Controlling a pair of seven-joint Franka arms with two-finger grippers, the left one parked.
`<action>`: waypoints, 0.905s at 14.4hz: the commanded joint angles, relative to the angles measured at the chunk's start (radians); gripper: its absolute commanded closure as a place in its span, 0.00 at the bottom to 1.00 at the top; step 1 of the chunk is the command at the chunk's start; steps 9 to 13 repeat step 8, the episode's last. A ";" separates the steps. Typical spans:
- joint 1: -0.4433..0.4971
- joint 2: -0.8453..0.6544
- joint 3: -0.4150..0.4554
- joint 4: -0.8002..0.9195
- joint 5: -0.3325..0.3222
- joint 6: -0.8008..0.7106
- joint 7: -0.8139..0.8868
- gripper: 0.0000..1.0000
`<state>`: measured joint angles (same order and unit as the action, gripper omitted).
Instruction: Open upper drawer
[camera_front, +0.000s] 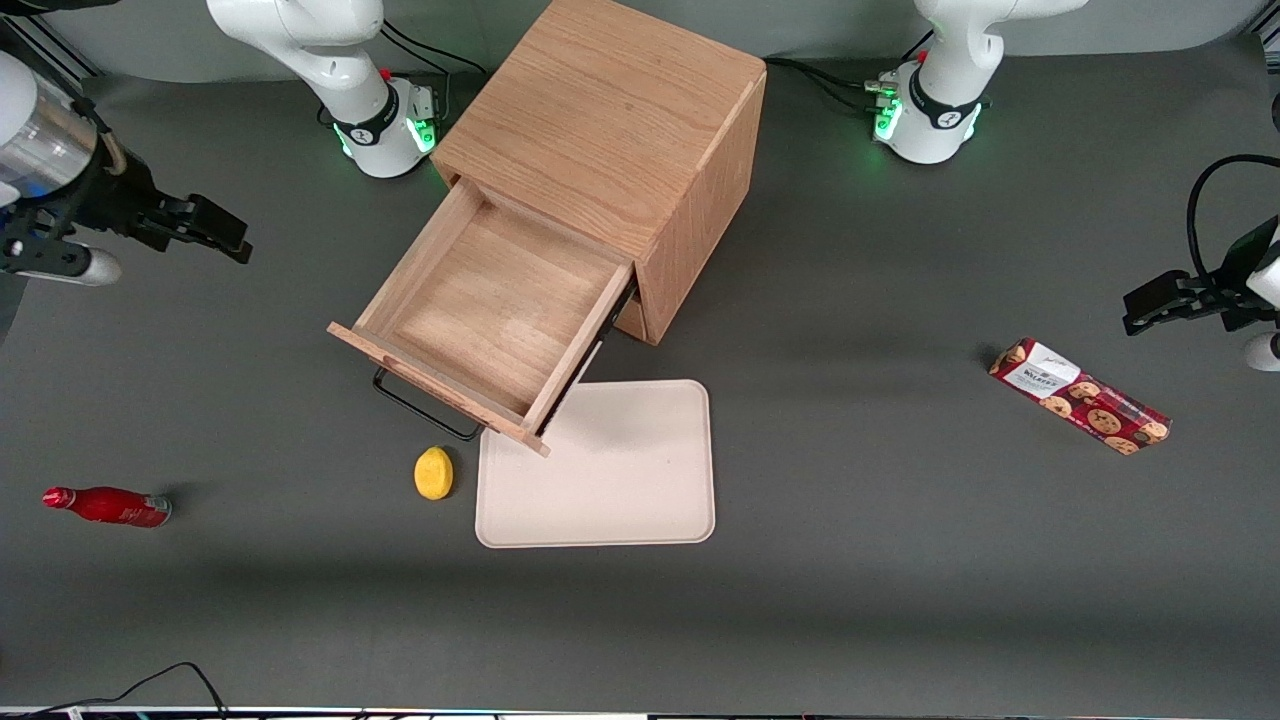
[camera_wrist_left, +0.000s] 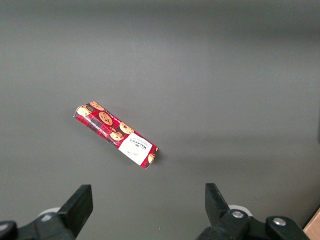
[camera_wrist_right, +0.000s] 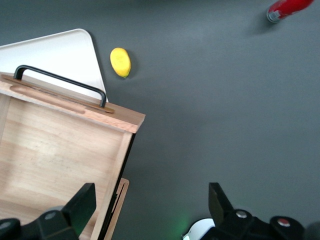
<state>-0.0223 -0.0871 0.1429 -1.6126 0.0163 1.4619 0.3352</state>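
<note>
Although the oak cabinet (camera_front: 640, 150) stands mid-table, its upper drawer (camera_front: 485, 320) is seen pulled far out, empty, front panel overhanging the cream tray (camera_front: 620, 490); the black handle (camera_front: 425, 405) runs crosswise, facing the front camera; the task is judged done; the gripper (camera_front: 205, 230) is held well apart toward the working arm's end, fingers spread, nothing grasped; the wrist is raised clear above the table.

oak upper drawer (camera_front: 490, 315), yellow lemon (camera_front: 434, 473)
</note>
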 joint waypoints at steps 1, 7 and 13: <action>0.036 -0.182 -0.039 -0.221 0.019 0.093 0.018 0.00; 0.019 -0.157 -0.040 -0.181 0.017 0.081 0.002 0.00; 0.012 -0.154 -0.043 -0.170 0.017 0.062 0.008 0.00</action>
